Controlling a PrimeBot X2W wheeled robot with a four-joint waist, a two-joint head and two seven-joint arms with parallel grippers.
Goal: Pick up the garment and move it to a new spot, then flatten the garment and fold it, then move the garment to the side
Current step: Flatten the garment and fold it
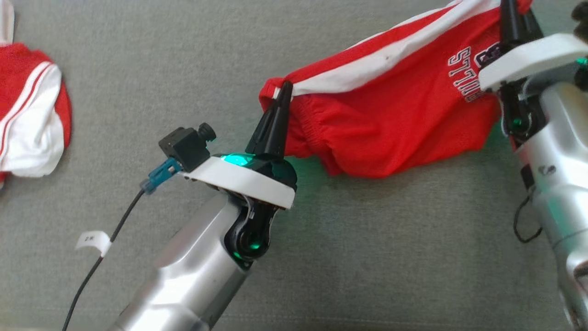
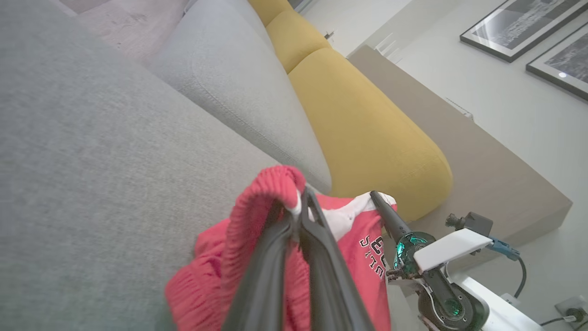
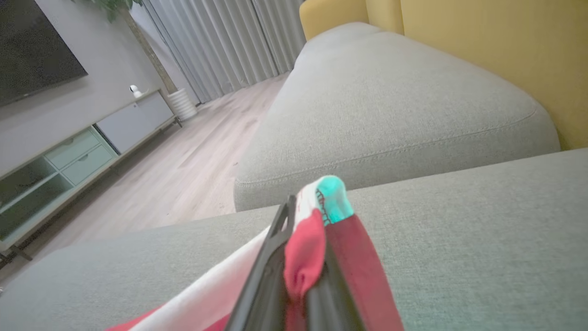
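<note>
left end effector (image 1: pixel 285 90) — pinches garment (image 1: pixel 390 119) | right end effector (image 1: pixel 509 11) — pinches garment | head view: second red cloth (image 1: pixel 32 105), far left

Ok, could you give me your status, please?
Left pincer, right pincer: shut on red garment. Garment strung between them over sofa. Another garment lies far left.

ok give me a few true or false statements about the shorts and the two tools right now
1. The left tool and the right tool are each shut on the red shorts. True.
2. The shorts lie neatly folded. False: they are bunched and stretched between the two tools.
3. Another red and white garment lies toward the robot's left. True.
4. The seat under the shorts is yellow. False: the seat is grey; the yellow cushions sit beyond it.
</note>
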